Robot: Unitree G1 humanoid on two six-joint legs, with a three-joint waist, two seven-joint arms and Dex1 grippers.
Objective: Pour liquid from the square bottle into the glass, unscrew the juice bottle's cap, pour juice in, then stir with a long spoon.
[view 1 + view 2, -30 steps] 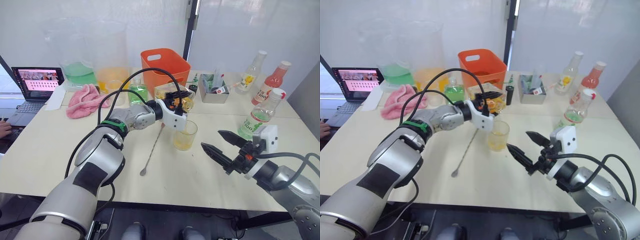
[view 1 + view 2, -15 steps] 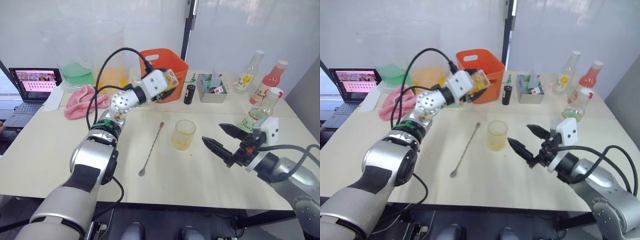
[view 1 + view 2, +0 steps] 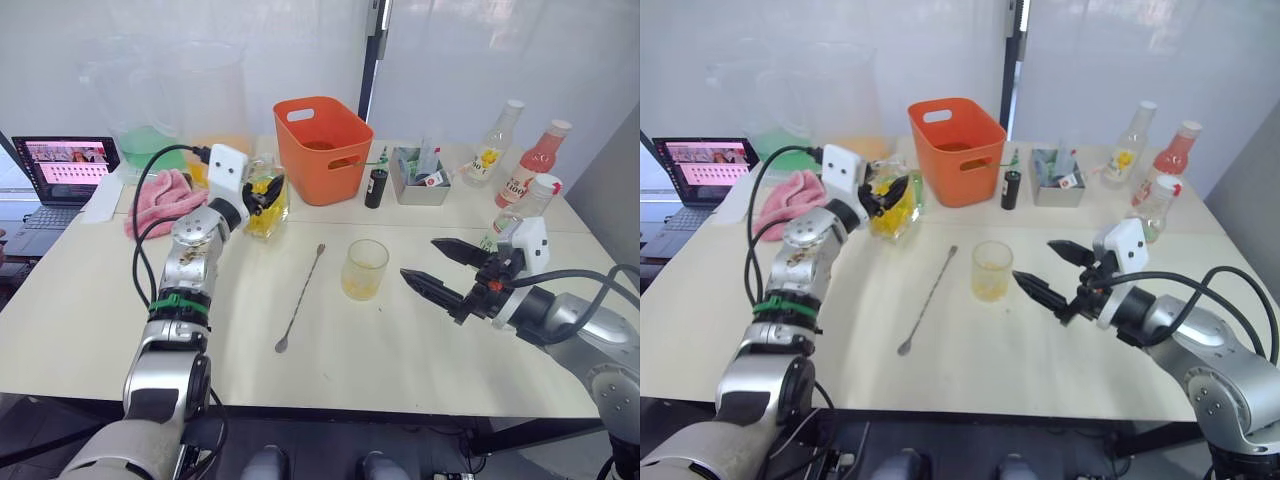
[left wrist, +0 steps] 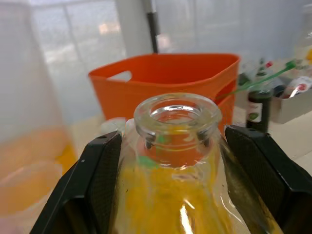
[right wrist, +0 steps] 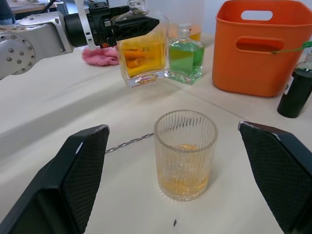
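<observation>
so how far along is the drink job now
The first pour looks done: the glass holds yellow liquid. In hand: the left claw grips the square bottle, upright above the table. The right claw is open beside the glass. Left: uncapping the juice bottle, pouring, stirring with the spoon.

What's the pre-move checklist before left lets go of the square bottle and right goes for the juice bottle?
1. Square bottle upright, base on the table: not yet.
2. Left gripper shut on the bottle: ok, release not yet done.
3. Glass upright with yellow liquid in it: ok.
4. Right gripper open, nothing in it: ok.
5. Juice bottle upright with its cap on: ok; it stands behind the right arm.
6. Long spoon flat on the table, apart from the glass: ok.
</observation>
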